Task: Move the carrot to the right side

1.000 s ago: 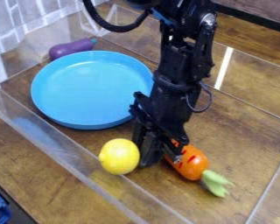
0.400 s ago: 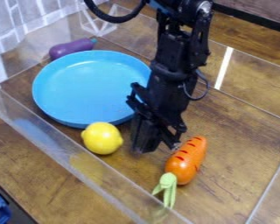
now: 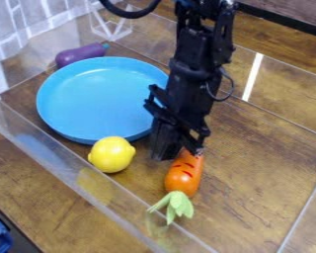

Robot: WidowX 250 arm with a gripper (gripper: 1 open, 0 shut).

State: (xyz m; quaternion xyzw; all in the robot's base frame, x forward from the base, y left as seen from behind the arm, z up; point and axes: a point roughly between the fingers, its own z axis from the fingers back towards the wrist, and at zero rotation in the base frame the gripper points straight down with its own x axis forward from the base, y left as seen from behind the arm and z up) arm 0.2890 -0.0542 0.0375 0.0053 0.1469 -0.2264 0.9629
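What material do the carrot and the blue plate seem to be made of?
The carrot looks like smooth plastic: uniform orange, dark grooves; the pale green top looks like soft fabric. The blue plate also seems plastic, though glazed ceramic is possible: even colour, soft sheen along the rim.

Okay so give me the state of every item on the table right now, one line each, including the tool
tool: shut, pointing steeply down, tips right at the carrot's upper end; a hold on it cannot be told.
carrot: lying on the wooden table, leafy top toward the near edge.
lemon: resting on the table beside the plate.
blue plate: flat, empty.
eggplant: lying behind the plate.
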